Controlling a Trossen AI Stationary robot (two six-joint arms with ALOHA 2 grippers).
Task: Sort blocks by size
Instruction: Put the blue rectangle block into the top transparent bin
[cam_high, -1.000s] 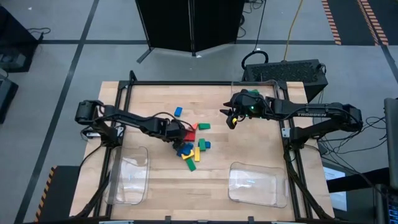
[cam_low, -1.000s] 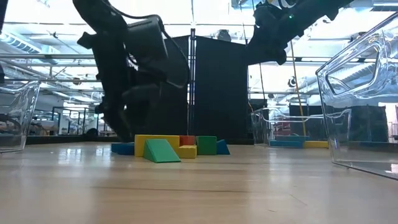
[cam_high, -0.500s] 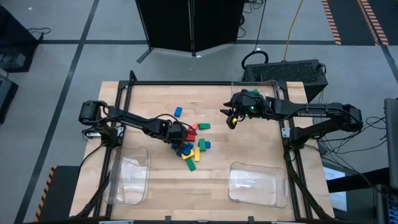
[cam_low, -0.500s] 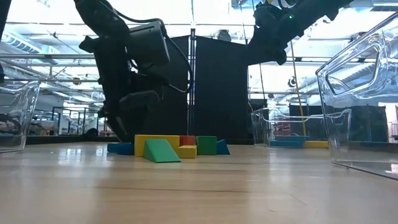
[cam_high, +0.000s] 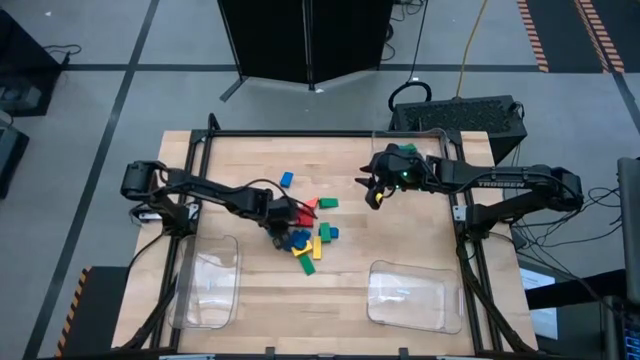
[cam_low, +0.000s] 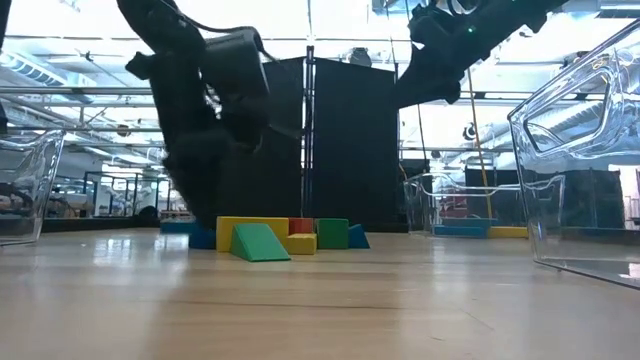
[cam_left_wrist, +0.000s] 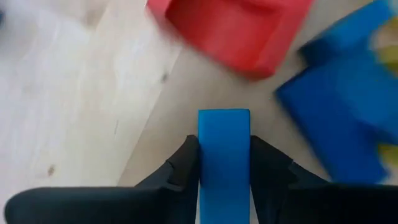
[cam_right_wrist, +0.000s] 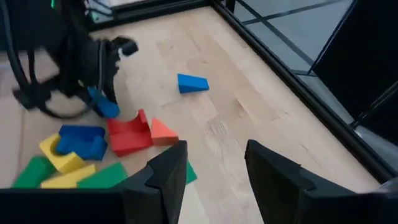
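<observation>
Pinching a blue block (cam_left_wrist: 224, 155) between its fingers, the left tool (cam_left_wrist: 224, 180) sits beside the pile.

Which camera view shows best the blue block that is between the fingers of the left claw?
The left wrist view: the blue block fills the gap between the left claw's fingers. The high view shows only a blue speck under that arm; the right wrist view shows it small, far off; the low view mostly hides it.
</observation>
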